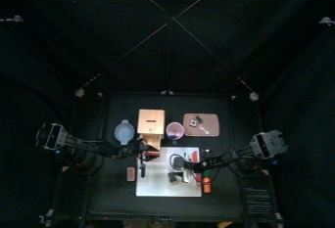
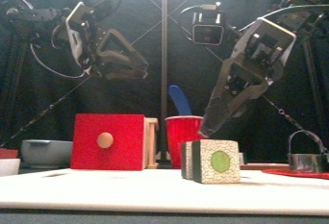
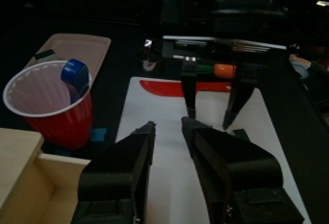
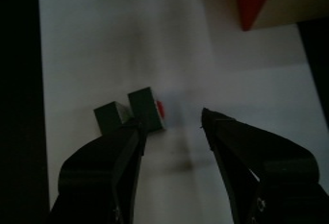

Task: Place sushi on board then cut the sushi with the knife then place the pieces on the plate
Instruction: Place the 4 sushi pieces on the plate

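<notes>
Jaws of the right gripper [image 4: 171,122] stand well apart and clamp nothing, hanging just over the sushi [image 4: 133,112]; we cannot tell whether a jaw tip touches it; the sushi shows as two dark green blocks standing side by side near the middle of the white board [image 1: 164,188], its round green centre facing 6 o'clock, towards the table's front; the left gripper [image 3: 167,129] hovers at the board's 9 o'clock side with its jaws a narrow gap apart and nothing between them, pointing across the board towards the right arm; a flat red blade [image 3: 161,88] lies on the board, apart from the sushi, though we cannot say for sure that it is the knife; behind the board, at 12 o'clock, stands the red cup [image 2: 184,132] with the blue knife [image 2: 180,98] sticking up out of it; the wooden box [image 2: 110,141] with its red drawer front sits just beside the cup, at about 11 o'clock from the board; the bowl [image 2: 45,152] is further round at 10 o'clock; the pink plate [image 1: 201,122] lies at 1 o'clock, well apart from the sushi, with the metal cutter [image 2: 306,161] at that same side.
</notes>
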Robot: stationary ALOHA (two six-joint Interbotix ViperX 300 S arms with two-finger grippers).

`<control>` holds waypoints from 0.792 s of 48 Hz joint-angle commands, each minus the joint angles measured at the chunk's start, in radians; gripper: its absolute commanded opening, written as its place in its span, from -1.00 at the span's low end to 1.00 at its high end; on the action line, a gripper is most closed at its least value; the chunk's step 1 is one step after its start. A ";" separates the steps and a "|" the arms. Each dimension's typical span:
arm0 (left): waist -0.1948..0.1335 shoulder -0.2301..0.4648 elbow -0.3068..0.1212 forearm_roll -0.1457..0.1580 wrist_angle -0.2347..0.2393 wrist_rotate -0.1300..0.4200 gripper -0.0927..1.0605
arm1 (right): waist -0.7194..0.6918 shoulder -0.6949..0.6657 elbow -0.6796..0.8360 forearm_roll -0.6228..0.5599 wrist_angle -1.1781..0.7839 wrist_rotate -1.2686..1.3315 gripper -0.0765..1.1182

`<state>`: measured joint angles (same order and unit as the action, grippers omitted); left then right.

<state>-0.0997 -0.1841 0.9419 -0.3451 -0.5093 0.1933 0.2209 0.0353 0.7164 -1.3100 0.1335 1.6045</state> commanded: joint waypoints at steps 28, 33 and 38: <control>0.000 -0.006 -0.012 0.000 -0.009 -0.002 0.40 | -0.006 0.052 -0.054 -0.017 -0.041 0.002 0.50; 0.000 -0.005 -0.012 0.002 -0.009 0.000 0.40 | -0.006 0.060 -0.052 -0.011 -0.044 0.000 0.42; 0.000 -0.005 -0.011 0.000 -0.009 0.000 0.40 | -0.006 0.066 -0.051 -0.008 -0.054 0.002 0.27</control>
<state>-0.0997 -0.1841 0.9419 -0.3436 -0.5093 0.1917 0.2178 0.1197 0.6796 -1.3223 0.0859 1.6045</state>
